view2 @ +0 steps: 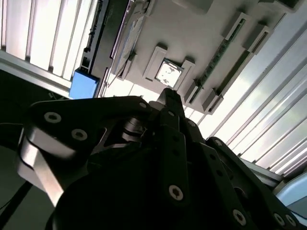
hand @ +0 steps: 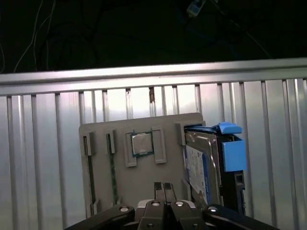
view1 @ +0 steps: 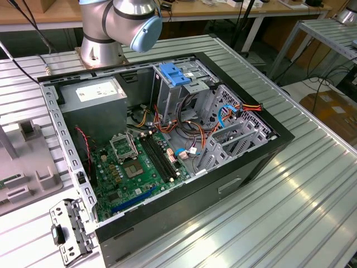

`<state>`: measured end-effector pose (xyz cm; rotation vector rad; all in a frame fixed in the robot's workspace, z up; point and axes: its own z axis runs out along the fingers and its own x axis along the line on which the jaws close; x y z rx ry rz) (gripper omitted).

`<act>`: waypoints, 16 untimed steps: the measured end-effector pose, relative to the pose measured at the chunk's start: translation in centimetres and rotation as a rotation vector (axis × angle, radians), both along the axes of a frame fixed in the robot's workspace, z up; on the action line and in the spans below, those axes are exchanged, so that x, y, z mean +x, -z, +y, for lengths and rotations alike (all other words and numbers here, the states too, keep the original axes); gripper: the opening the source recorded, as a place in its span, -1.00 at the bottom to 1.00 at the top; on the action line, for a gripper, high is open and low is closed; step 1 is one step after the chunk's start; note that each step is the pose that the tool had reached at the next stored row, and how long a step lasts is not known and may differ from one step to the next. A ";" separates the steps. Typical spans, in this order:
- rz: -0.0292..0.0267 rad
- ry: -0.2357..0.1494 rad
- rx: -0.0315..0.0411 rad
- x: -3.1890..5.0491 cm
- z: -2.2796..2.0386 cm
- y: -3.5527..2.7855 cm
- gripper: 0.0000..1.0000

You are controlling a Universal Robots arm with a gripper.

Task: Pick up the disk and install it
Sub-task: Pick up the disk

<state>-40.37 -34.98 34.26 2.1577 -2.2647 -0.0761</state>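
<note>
Disk point(hand: 197, 167) upright along grey holder point(hand: 139, 184) edge

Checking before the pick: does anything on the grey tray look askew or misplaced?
Nothing stands out. The disk sits in its slot on the grey tray, the chip lies square in its recess, and the shut gripper holds nothing.
</note>
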 end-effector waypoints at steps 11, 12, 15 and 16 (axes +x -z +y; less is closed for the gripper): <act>0.0000 -0.049 -0.0001 0.00 0.00 0.00 -0.66; 0.0000 -0.050 0.0000 0.00 0.00 0.00 -0.66; 0.0000 -0.050 0.0000 0.00 0.00 0.00 -0.40; -0.0001 -0.051 0.0000 0.00 0.00 0.00 -0.29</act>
